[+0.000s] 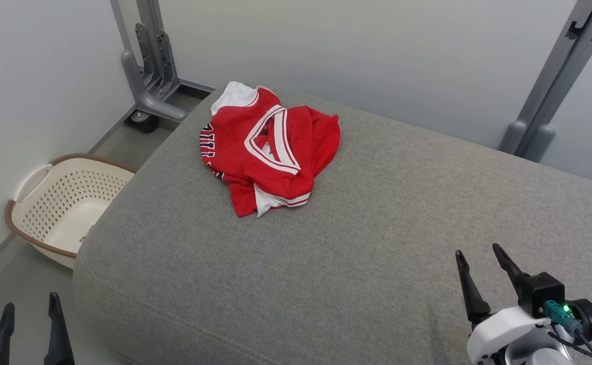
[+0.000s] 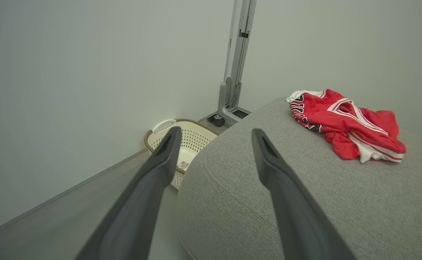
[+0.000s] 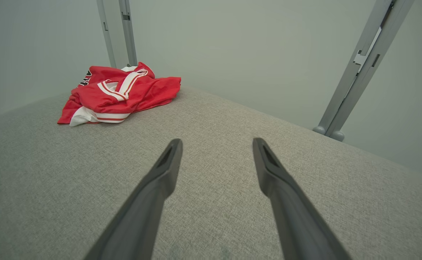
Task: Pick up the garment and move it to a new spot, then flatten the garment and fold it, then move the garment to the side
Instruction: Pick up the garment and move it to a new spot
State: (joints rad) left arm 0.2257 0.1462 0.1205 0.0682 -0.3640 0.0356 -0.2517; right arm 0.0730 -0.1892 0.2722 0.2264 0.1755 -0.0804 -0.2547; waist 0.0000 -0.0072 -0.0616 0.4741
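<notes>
- Grey cushion fills the foreground, and your left gripper hangs at its near-left corner, fingers parted and empty.
- Your right gripper hovers above the cushion's near-right, jaws spread wide with nothing between them. Both tools are moving, ready for a reach.
- Bare upholstery lies between your grippers and the work, probably enough room for the flattening and folding to come.
- The red garment, a jersey with white trim, sits crumpled in a heap toward the cushion's far-left corner, well apart from both grippers. By the look of it, the pick-up has not begun.
- A cream perforated basket stands on the floor just beside the cushion's left edge.
- One grey metal stand rises behind the garment and a second metal stand at far right, both against the pale wall.
</notes>
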